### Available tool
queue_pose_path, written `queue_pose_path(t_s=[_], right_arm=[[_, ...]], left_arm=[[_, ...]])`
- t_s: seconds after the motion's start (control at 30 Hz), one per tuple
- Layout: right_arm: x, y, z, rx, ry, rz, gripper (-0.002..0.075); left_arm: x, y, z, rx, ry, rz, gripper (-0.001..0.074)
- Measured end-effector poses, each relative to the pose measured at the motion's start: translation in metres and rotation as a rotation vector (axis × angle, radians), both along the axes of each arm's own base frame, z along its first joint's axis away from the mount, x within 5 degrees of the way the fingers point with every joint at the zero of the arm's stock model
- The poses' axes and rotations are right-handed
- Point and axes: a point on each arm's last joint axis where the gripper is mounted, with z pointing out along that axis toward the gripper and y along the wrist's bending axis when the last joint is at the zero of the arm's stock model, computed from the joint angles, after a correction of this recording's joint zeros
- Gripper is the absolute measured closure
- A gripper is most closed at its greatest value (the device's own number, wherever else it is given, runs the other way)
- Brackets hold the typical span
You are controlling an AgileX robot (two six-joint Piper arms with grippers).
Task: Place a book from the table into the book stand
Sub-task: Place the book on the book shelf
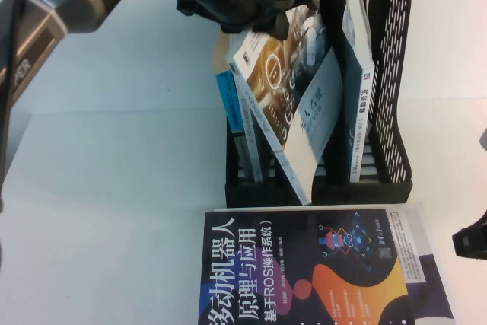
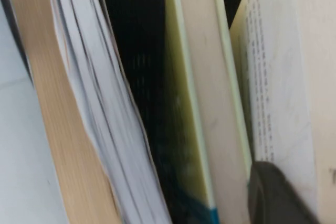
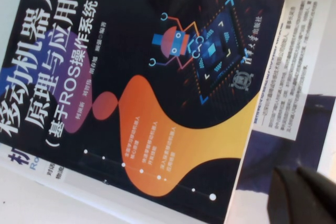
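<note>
Left end effector (image 1: 255, 5) over the book stand (image 1: 392, 74), grip state unclear; book (image 1: 293, 104) directly beneath, tilted in a middle slot. Right end effector (image 1: 472, 240) beside the navy book (image 1: 304, 272) on the bench (image 1: 114, 188), jaws unreadable.

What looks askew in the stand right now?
The book leans diagonally across the book stand, not upright like its neighbours, with the left gripper at its top edge. The right gripper waits at the table's right edge.

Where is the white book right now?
In the high view, the white book leans tilted in the book stand's middle slot, held at its top by the left end effector, behind the navy book.
</note>
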Motion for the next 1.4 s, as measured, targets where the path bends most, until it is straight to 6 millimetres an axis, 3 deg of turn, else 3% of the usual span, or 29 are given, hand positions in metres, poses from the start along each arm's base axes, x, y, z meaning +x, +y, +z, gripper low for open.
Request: queue_pose_path(t_s=[0.37,0.67,0.9,1.13,1.4], right_arm=[[0.002,0.000,0.001,-0.002,-0.017,-0.006,0.0729],[0.002,-0.001,0.000,-0.010,-0.023,-0.005,0.0729],[0.002,-0.001,0.000,-0.012,-0.023,-0.005,0.0729],[0.002,-0.001,0.000,-0.014,-0.025,-0.005,0.0729],[0.002,-0.001,0.000,-0.014,-0.026,-0.005,0.0729]], left_arm=[[0.025,-0.011,-0.003,-0.015,-0.071,0.021,0.0636],[0.029,-0.012,-0.005,0.006,-0.071,0.023,0.0636],[0.018,-0.003,0.007,0.040,-0.024,0.057,0.0636],[-0.008,0.013,0.037,0.077,-0.045,0.082,0.0636],[-0.022,0.002,0.043,0.134,-0.102,0.104,0.0636]])
